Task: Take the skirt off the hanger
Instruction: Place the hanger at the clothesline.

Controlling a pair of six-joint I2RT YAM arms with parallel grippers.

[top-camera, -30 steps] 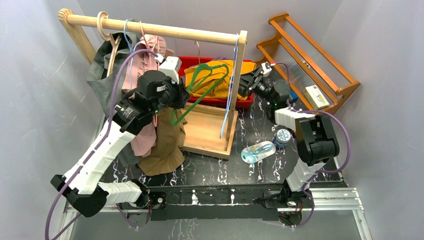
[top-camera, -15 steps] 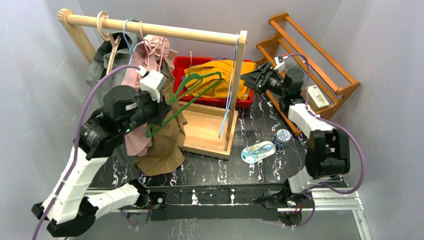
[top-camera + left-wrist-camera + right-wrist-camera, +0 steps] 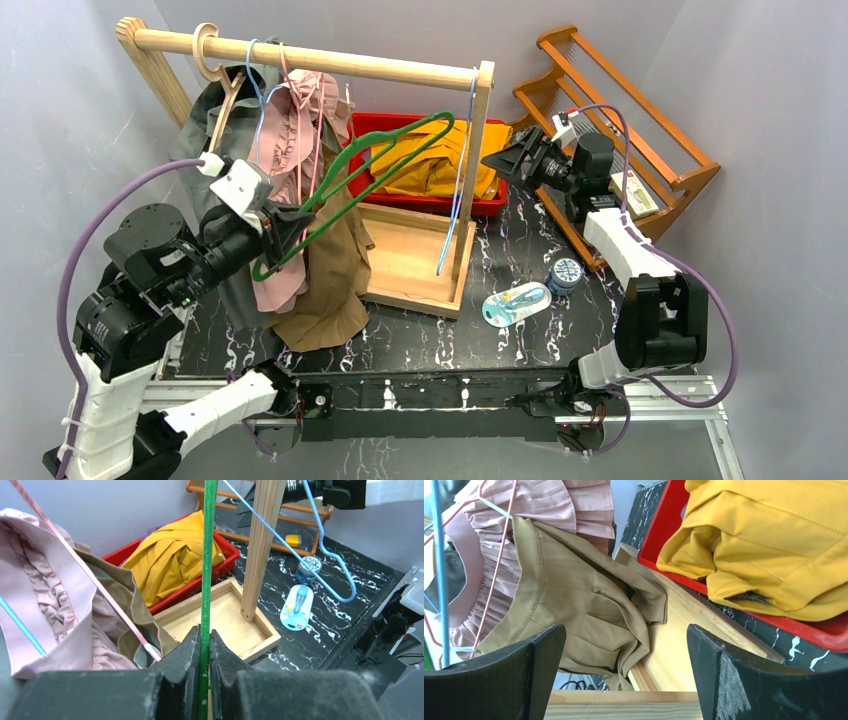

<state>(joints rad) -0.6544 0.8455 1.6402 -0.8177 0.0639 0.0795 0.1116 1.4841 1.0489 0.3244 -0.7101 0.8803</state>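
Swinging back leftward over the last second, the left arm has lifted the green hanger clear of the red bin, left fingers clamped together on its thin bar, while the right fingers have spread wide apart, empty, beside the bin. The yellow skirt lies crumpled in that bin, seemingly off the hanger. It looks light, soft and limp, and would be best pinched at a raised fold.

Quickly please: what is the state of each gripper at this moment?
Left gripper: closed on the thin green plastic hanger.
Right gripper: open, holding nothing.
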